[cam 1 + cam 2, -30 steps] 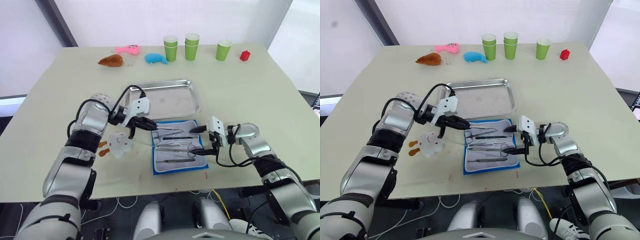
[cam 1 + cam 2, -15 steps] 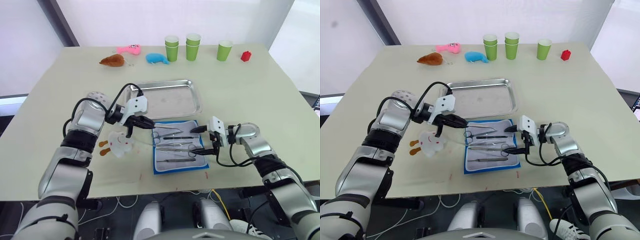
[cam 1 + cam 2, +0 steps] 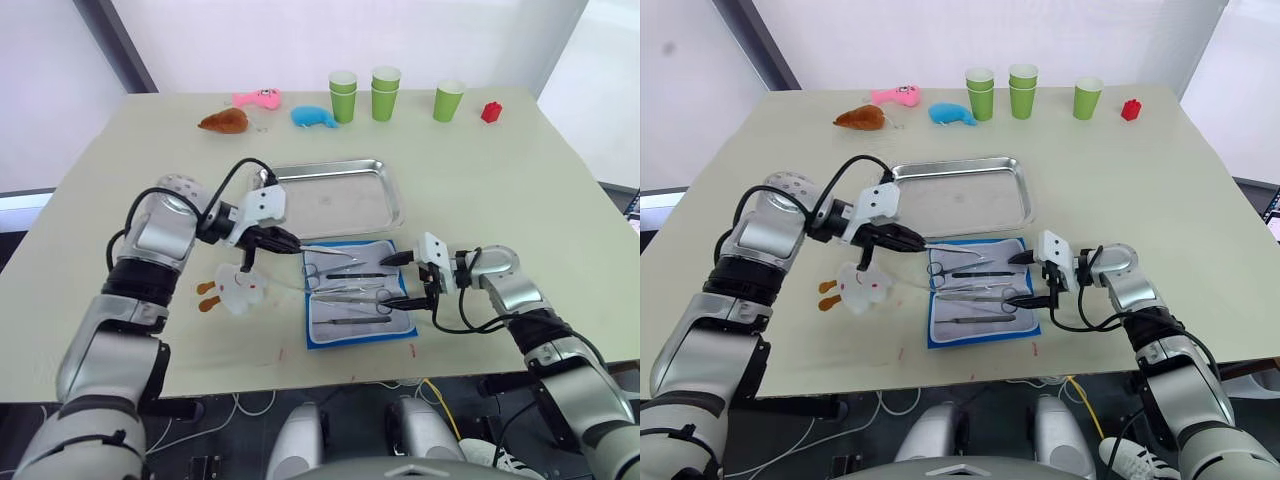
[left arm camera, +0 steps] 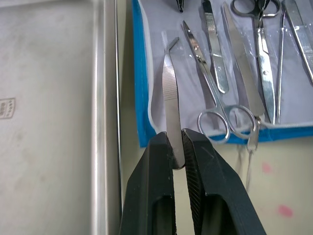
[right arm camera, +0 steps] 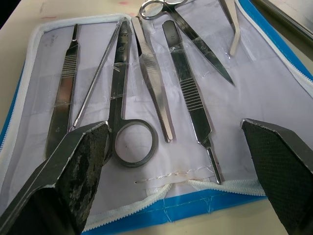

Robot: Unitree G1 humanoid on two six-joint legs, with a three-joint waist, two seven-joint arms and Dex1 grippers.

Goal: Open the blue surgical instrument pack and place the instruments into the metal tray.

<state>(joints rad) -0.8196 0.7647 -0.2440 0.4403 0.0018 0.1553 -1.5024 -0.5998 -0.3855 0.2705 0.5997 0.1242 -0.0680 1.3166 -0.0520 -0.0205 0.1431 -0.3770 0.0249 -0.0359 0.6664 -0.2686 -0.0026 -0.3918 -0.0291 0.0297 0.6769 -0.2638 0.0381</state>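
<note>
Beige table (image 3: 560,190), bright white walls (image 3: 250,40)

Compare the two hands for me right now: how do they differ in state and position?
The left hand is shut on the curved tweezers, pinching one end at the blue pack's edge nearest the metal tray; the right hand is open and holds nothing. The left hand sits at the pack's left end, the right hand at its right end over the laid-out instruments. Both are low over the open pack.

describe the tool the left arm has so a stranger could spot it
Start at the metal tray, then the open blue pack just before it. At the pack's tray-side edge, the bent-tipped tweezers are pinched in the left gripper; the other instruments lie flat.
</note>
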